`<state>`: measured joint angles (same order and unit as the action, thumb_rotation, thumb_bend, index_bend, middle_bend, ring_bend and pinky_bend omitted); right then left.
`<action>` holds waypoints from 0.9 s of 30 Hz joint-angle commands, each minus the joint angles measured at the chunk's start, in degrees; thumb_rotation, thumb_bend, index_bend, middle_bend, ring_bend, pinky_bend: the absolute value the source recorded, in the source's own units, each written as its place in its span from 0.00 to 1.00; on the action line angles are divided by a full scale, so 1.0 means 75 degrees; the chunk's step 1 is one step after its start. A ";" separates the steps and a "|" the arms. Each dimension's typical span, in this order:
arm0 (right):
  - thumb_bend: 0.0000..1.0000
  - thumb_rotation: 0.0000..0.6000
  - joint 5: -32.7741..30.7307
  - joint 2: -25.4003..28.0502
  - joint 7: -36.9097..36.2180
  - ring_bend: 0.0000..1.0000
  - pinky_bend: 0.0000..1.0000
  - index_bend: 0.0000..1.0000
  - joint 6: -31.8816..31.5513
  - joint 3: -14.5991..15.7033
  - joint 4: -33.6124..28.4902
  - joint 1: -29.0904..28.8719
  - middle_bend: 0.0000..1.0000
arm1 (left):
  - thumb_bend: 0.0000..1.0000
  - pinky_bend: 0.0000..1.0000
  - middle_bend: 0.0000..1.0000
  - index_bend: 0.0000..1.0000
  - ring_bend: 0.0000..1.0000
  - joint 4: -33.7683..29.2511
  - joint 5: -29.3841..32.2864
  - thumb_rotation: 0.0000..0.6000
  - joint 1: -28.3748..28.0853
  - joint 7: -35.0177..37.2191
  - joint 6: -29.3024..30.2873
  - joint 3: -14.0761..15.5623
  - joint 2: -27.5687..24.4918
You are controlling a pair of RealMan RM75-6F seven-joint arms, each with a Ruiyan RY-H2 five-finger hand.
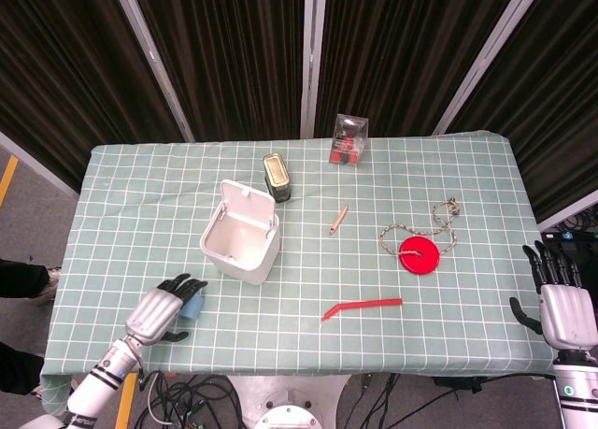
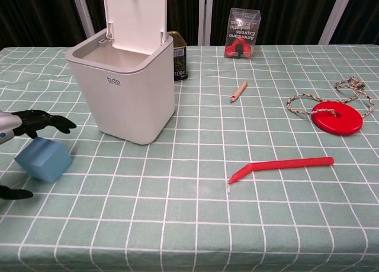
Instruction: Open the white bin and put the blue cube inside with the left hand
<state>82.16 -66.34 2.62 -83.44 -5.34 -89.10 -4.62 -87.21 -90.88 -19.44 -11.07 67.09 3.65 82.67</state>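
One blue cube (image 2: 44, 159) on table's left side, left hand (image 1: 159, 311) spread around it, fingers above, thumb below, not gripping. One white bin (image 2: 124, 85), lid up. Right hand (image 1: 563, 309) spread, idle.
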 commanded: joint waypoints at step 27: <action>0.24 1.00 -0.0018 0.0047 0.0087 0.00 0.00 0.00 0.0059 -0.0002 -0.0116 -0.0044 0.00 | 0.26 0.64 0.50 0.51 0.44 -0.1066 -0.0493 1.00 0.0739 -0.0355 0.3296 -0.1268 -0.0918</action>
<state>82.00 -65.96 3.20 -83.08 -5.34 -89.91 -4.86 -91.52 -93.24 -15.05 -12.31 87.05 -2.33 78.70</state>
